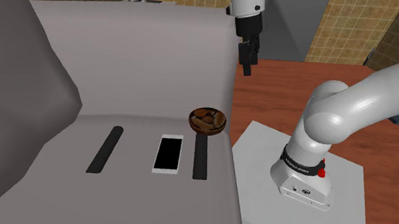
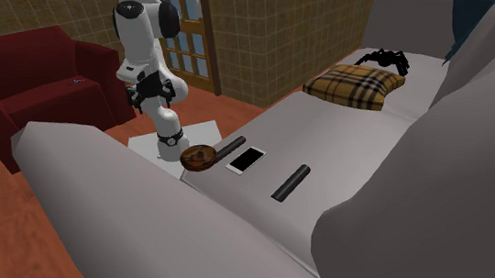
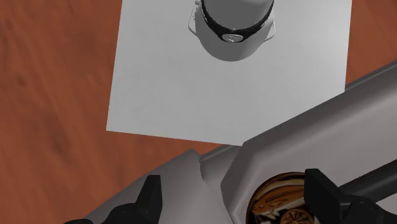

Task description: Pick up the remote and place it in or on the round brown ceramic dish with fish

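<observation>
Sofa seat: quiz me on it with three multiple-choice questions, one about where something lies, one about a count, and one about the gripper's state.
1. What lies between the two remotes on the sofa seat?
A) a phone
B) a pillow
C) a cup

2. How many remotes lie on the seat?
A) one
B) two
C) three

3. What is the gripper doing?
A) clasping a remote
B) hanging open in the air, holding nothing
C) resting shut in the dish

Answers:
1 A, the white-rimmed phone sits in the middle of the row.
2 B, two long dark bars flank the phone.
3 B, the wrist view shows its fingers apart, clasping nothing.
</observation>
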`<state>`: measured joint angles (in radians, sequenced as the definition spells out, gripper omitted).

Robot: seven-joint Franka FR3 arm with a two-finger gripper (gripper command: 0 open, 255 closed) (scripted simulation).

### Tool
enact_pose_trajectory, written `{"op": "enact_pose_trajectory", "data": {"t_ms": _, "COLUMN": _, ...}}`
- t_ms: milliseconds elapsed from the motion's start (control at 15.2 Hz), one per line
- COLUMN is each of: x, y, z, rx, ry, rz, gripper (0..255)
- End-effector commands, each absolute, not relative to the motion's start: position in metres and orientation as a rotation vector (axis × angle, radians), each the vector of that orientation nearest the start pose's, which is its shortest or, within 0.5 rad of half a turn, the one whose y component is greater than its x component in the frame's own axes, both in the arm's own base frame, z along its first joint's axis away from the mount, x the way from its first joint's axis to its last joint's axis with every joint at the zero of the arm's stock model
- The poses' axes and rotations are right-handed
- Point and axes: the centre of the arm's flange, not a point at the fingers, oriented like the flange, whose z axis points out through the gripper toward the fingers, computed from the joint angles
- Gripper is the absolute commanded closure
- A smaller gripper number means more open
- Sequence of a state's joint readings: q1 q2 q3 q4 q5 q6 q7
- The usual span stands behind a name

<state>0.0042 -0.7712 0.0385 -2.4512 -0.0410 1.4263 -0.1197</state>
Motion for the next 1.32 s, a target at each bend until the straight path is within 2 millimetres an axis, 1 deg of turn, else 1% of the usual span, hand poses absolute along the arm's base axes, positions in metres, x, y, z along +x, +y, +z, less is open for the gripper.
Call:
{"op": "enact_pose_trajectory", "data": {"t_ms": 0, "x": 0.288, "y": 0.010, "z": 0.532, "rx": -3.163, "ry": -0.233, "rz": 0.409, "gripper": 0}}
{"op": "enact_pose_trajectory", "data": {"t_ms": 264, "x": 0.290, "y": 0.058, "z": 0.516, "rx": -3.179, "ry": -0.047, "rz": 0.382, "gripper": 0}}
{"op": "enact_pose_trajectory", "data": {"t_ms": 594, "x": 0.301, "y": 0.117, "z": 0.496, "rx": -3.183, "ry": 0.186, "rz": 0.346, "gripper": 0}}
{"op": "enact_pose_trajectory", "data": {"t_ms": 924, "x": 0.321, "y": 0.174, "z": 0.474, "rx": -3.169, "ry": 0.419, "rz": 0.307, "gripper": 0}}
{"op": "enact_pose_trajectory", "data": {"t_ms": 1254, "x": 0.349, "y": 0.226, "z": 0.453, "rx": -3.138, "ry": 0.651, "rz": 0.267, "gripper": 0}}
